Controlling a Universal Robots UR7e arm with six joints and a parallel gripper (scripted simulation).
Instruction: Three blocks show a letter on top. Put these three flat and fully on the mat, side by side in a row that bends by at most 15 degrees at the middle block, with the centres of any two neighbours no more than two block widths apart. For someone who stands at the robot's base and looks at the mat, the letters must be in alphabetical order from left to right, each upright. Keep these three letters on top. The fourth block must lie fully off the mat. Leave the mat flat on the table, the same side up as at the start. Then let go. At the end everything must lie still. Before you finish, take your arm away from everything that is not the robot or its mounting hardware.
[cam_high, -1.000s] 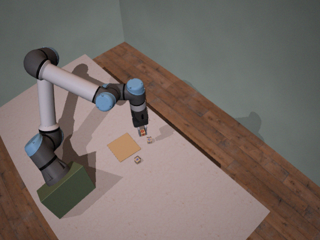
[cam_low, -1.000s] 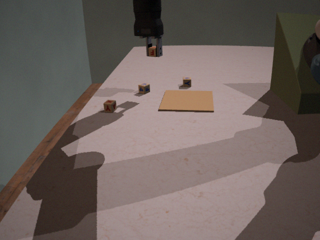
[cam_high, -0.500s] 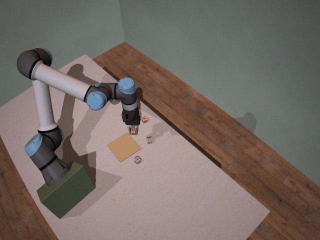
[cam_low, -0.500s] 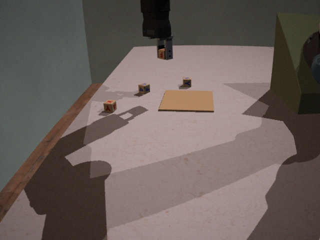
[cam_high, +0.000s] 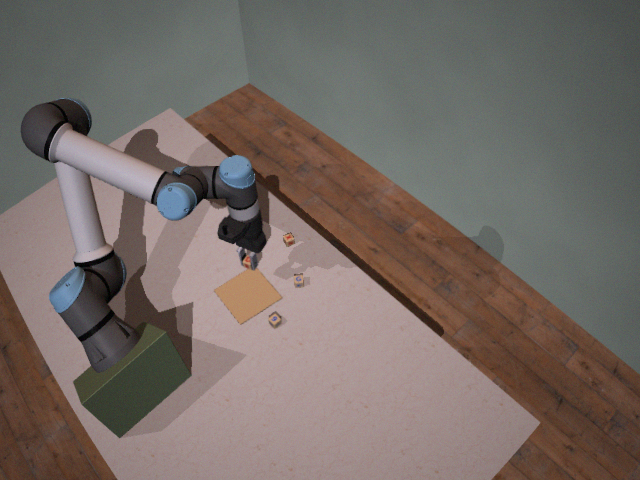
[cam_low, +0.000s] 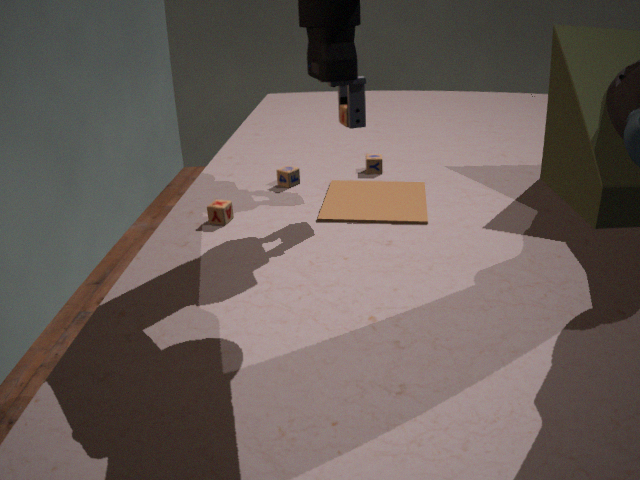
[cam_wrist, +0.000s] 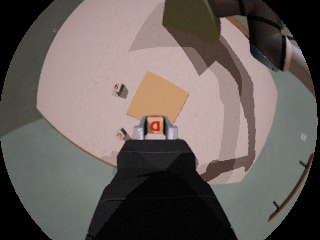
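Far left in the top view, a green pedestal (cam_high: 103, 397) on a pale table (cam_high: 361, 403), carrying a grey and white arm (cam_high: 103, 162) bent out toward the middle. Next, gripper (cam_high: 247, 259) pointing straight down, raised clear of the table, jaws clenched on a small wooden block (cam_high: 248, 261) with a red mark; from the wrist view, red letter (cam_wrist: 155, 124) facing the camera, too blurred to read for certain. Just below and right of it, a tan square mat (cam_high: 248, 295), flat, bare of blocks, set diamond-wise with one corner toward the gripper. Cubes, so no long axis to tell. Further right, three loose blocks on the table, all off the mat: one with blue marks (cam_high: 275, 319) near the mat's lower corner, another blue one (cam_high: 298, 280) just beyond its right corner, and a red-marked one (cam_high: 288, 238) furthest back, near the table edge beside the wooden floor (cam_high: 413, 206). Letters on these too small to read.
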